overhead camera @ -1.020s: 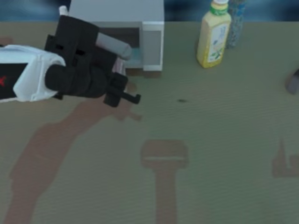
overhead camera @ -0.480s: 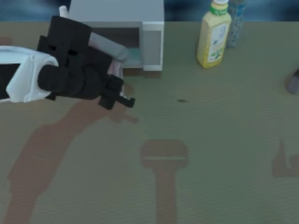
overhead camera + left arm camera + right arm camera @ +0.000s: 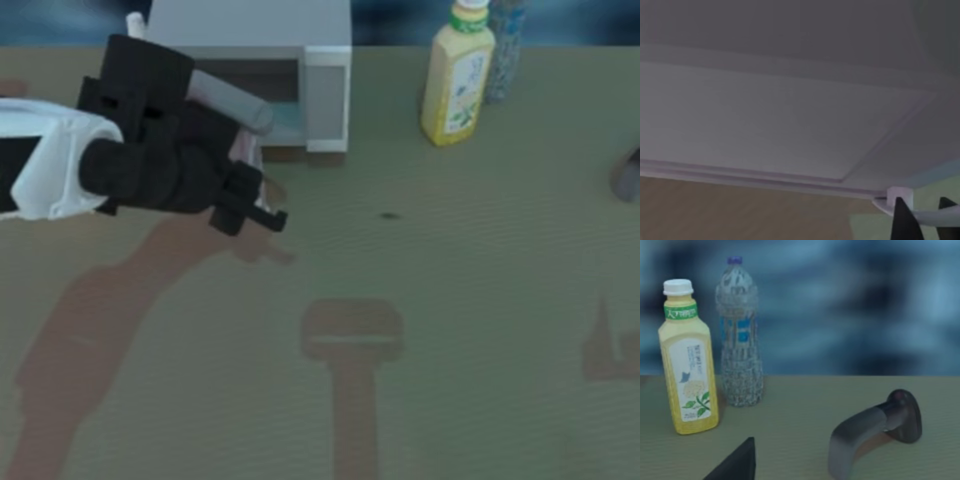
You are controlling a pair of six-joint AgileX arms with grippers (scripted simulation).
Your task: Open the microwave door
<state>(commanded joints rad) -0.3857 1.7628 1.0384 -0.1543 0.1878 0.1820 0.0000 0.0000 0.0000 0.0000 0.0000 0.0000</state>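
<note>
Two dark fingertips (image 3: pixel 903 220) of the left gripper (image 3: pixel 252 205) sit either side of the pale handle tab at the edge of the microwave door (image 3: pixel 780 125), so the jaws look clamped on the handle. That door hangs partly swung out from the microwave (image 3: pixel 250 35) at the table's (image 3: pixel 450 300) far left. I'd guess it's a stiff, light hinged panel, smooth and a bit slippery, so the handle's free edge is the spot to grab. The right gripper (image 3: pixel 732 467) idles near a yellow bottle (image 3: pixel 687 360); can't tell its jaws.
</note>
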